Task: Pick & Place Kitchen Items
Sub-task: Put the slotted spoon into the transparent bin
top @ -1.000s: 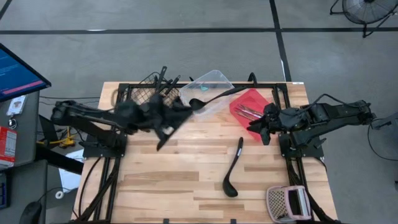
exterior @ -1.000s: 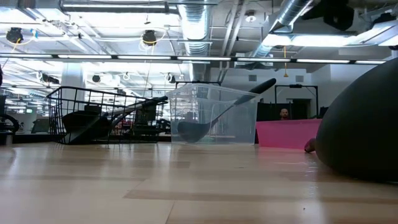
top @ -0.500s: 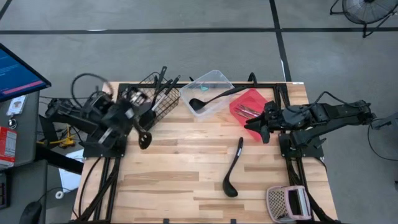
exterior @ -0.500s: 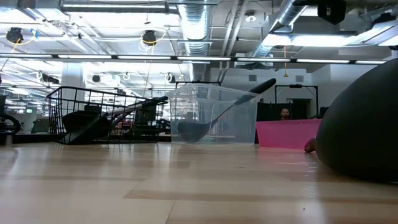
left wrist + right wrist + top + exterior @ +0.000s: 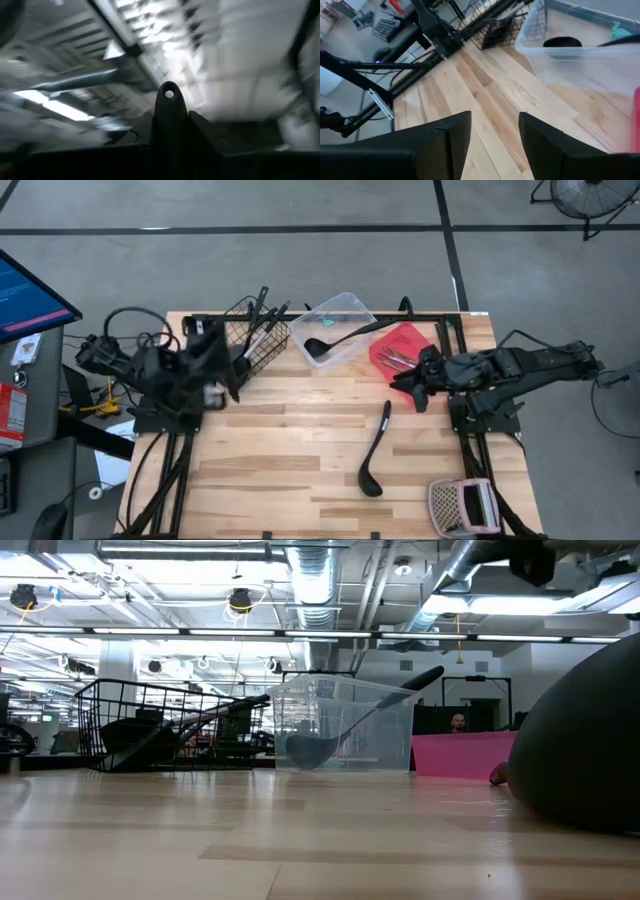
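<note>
Kitchen items lay scattered across the wooden surface and its containers. Largest of the containers, the black wire basket stood at the far left of the surface with several black utensil handles sticking up out of it. Just to its right sat the clear tub, holding a black ladle whose handle leaned out over the tub's right rim toward the red tray; thin silver pieces lay in that tray. A second black ladle rested alone on the bare wood, right of centre and nearer than the tray, bowl toward the near edge. At the near right corner sat a pinkish-white perforated box. The left end effector hung at the left edge of the surface beside the basket, closed on a black utensil handle that stood up between its fingers in the left wrist view. The right end effector hovered by the near edge of the red tray, fingers spread apart and gripping nothing.
</note>
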Motion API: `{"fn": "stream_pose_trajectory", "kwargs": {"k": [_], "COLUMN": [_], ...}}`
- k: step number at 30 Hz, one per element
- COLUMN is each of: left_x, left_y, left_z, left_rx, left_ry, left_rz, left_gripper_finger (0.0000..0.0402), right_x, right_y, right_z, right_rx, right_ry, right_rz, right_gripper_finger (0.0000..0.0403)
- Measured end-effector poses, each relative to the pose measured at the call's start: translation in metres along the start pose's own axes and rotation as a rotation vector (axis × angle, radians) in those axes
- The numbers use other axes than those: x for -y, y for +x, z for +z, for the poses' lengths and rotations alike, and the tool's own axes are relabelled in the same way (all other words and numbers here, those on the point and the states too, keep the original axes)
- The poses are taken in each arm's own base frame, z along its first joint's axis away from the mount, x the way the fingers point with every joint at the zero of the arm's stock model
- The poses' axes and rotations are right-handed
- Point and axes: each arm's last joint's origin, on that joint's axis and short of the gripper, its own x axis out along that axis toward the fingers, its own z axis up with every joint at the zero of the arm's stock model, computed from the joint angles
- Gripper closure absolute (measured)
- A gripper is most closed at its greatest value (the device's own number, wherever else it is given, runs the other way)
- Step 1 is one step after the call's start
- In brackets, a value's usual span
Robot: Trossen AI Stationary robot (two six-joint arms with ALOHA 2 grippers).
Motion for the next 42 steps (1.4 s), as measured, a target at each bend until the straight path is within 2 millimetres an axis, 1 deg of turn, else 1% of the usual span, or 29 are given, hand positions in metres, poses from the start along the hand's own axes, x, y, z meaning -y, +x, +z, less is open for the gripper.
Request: {"fn": "stream_pose_trajectory", "kwargs": {"k": [3,6,9,11,13,15,18,24,27,30,34,37,39,42], "left_x": [-0.007,-0.015,-0.020,-0.021,-0.020,-0.018,-0.011,0.013,0.026,0.038,0.051,0.058,0.058,0.054], "left_y": [0.002,0.004,0.005,0.004,0.003,0.001,-0.001,-0.011,-0.017,-0.023,-0.026,-0.026,-0.024,-0.021], "left_z": [-0.009,-0.020,-0.031,-0.039,-0.048,-0.058,-0.071,-0.102,-0.112,-0.114,-0.107,-0.093,-0.080,-0.063], "left_rx": [-0.156,-0.301,-0.438,-0.522,-0.600,-0.656,-0.696,-0.770,-0.774,-0.723,-0.606,-0.488,-0.393,-0.325], "left_ry": [0.211,0.378,0.530,0.615,0.697,0.763,0.838,1.097,1.160,1.109,0.921,0.675,0.471,0.212], "left_rz": [0.147,0.255,0.303,0.312,0.294,0.270,0.228,0.061,-0.020,-0.095,-0.179,-0.253,-0.328,-0.385], "left_gripper_finger": [0.0340,0.0340,0.0340,0.0340,0.0340,0.0340,0.0340,0.0340,0.0340,0.0340,0.0340,0.0340,0.0340,0.0337], "right_x": [-0.002,-0.002,-0.001,-0.005,-0.004,-0.006,-0.006,-0.006,-0.006,-0.006,-0.006,-0.006,-0.006,-0.006], "right_y": [0.006,0.013,0.017,0.021,0.023,0.025,0.028,0.028,0.027,0.027,0.027,0.027,0.027,0.027], "right_z": [-0.002,-0.005,-0.008,-0.006,-0.009,-0.007,-0.009,-0.009,-0.009,-0.009,-0.009,-0.009,-0.009,-0.009], "right_rx": [-0.018,-0.046,-0.071,-0.061,-0.078,-0.066,-0.078,-0.079,-0.077,-0.079,-0.079,-0.079,-0.080,-0.079], "right_ry": [0.005,0.013,0.004,0.010,0.001,0.012,0.013,0.021,0.022,0.022,0.021,0.021,0.021,0.021], "right_rz": [-0.017,-0.046,-0.068,-0.059,-0.073,-0.061,-0.070,-0.070,-0.067,-0.066,-0.067,-0.067,-0.066,-0.066], "right_gripper_finger": [0.0239,0.0240,0.0241,0.0240,0.0238,0.0237,0.0235,0.0236,0.0236,0.0235,0.0234,0.0235,0.0234,0.0232]}}
